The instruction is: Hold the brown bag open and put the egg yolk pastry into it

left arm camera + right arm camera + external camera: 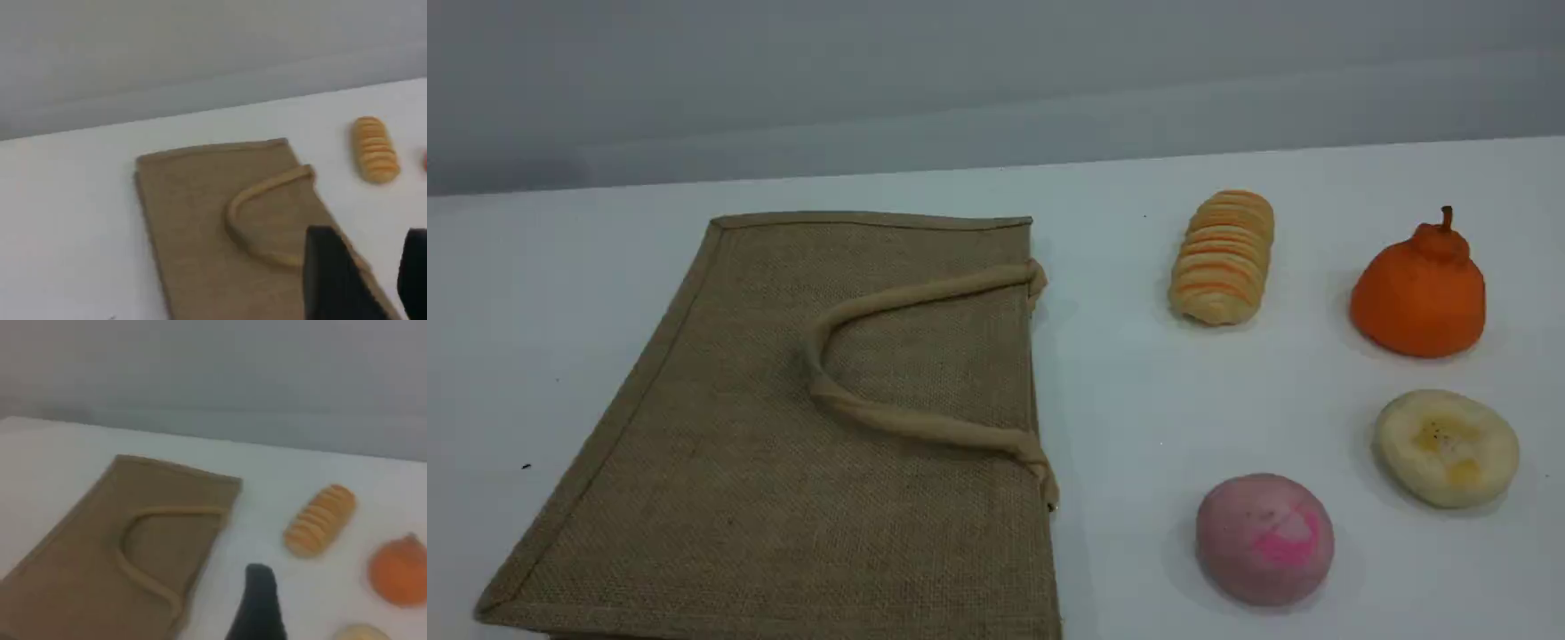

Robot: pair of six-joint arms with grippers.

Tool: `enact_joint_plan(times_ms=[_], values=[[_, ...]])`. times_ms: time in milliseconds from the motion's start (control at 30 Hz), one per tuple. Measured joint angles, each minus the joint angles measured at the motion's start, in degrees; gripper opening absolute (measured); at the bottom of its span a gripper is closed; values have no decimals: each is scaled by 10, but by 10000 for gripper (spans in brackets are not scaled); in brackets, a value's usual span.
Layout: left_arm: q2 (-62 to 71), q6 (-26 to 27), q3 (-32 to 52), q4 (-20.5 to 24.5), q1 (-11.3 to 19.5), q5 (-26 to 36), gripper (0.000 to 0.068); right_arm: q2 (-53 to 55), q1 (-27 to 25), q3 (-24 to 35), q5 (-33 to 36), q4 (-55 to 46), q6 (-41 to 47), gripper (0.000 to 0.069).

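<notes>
a smooth white matte surface (1138, 382) runs back to a plain pale grey wall (960, 80), evenly and softly lit.

Brown bag lying flat, egg yolk pastry well apart from it on the table

The brown bag (800, 444), a tan woven jute tote, lies flat and closed on the left, its beige rope handle (871, 413) looped across the upper face, mouth edge facing right. The egg yolk pastry (1447, 447), a pale cream round bun with yellow blotches, sits far right, flat side up.
</notes>
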Motion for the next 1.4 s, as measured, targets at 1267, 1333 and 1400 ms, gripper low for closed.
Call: enact_joint_plan(times_ms=[1267, 1333, 1400], values=[[768, 156, -112, -265, -125, -327, 250, 562, 0, 0, -209, 502, -490, 512], [811, 155, -143, -279, -125, -326, 250, 572, 0, 0, -208, 528, -516, 512], [848, 153, -173, -282, -125, -317, 250, 583, 0, 0, -208, 549, -538, 512]])
